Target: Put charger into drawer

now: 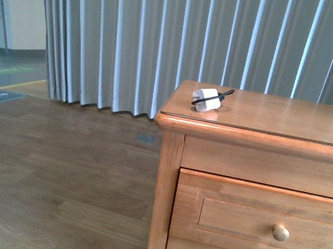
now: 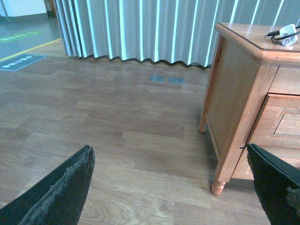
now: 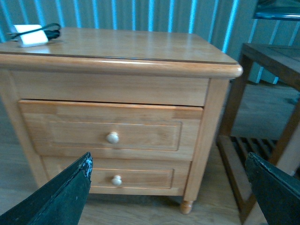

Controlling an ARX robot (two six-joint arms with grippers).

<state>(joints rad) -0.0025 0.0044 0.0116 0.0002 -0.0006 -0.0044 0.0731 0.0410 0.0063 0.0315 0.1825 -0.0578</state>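
The charger (image 1: pixel 206 100), a small white block with a black cable looped round it, lies on the near left corner of the wooden nightstand's top (image 1: pixel 278 118). It also shows as the charger (image 2: pixel 287 35) in the left wrist view and the charger (image 3: pixel 33 35) in the right wrist view. Below the top sits the drawer (image 3: pixel 70 133), pushed in, with a round pale knob (image 3: pixel 112 137); the front view shows the same drawer (image 1: pixel 234 216). My left gripper (image 2: pixel 168 149) hangs open over the floor, left of the nightstand. My right gripper (image 3: pixel 168 157) is open in front of the drawers, touching nothing. Neither arm shows in the front view.
A shorter drawer front (image 3: pixel 140 178) with its own knob sits below. A dark wooden slatted side table (image 3: pixel 262 61) stands close on the nightstand's right. A grey pleated curtain (image 1: pixel 165 38) hangs behind. Wood floor (image 2: pixel 117 140) spreads to the left.
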